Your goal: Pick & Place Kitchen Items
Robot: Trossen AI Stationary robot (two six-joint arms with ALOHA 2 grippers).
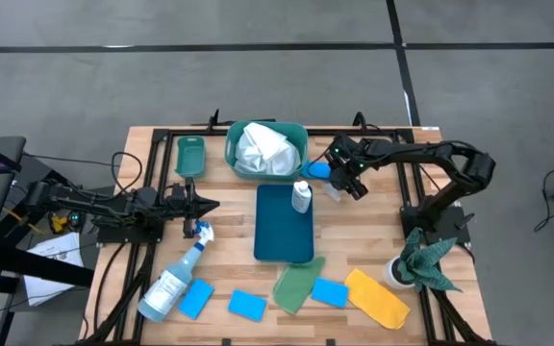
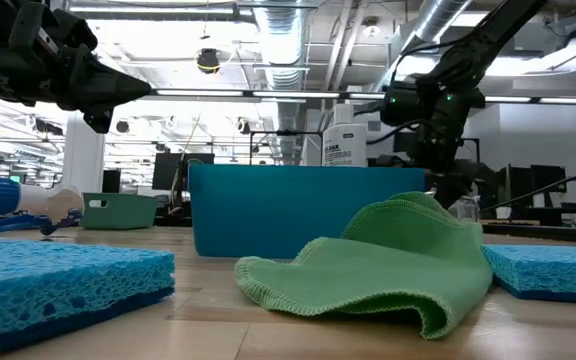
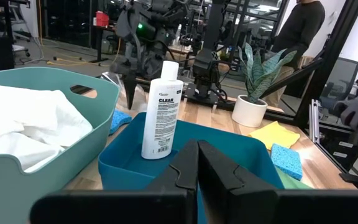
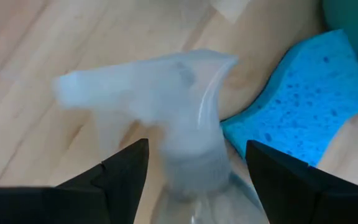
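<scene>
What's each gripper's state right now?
Left gripper: shut, empty, left of the blue tray.
Right gripper: open, straddling a clear spray bottle.

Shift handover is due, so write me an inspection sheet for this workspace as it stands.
Surface: wooden table, partly covered.
Job's things: white bottle upright in blue tray; white cloths in teal basket; spray bottle lying down; blue sponges along the front; green cloth, yellow cloth.
Clutter: potted plant; small green bin.
Grippers: left gripper shut, left of the tray; right gripper open over a clear spray head, beside a sponge.
Cables: black cable at the left arm.
Surroundings: person beyond the table.
</scene>
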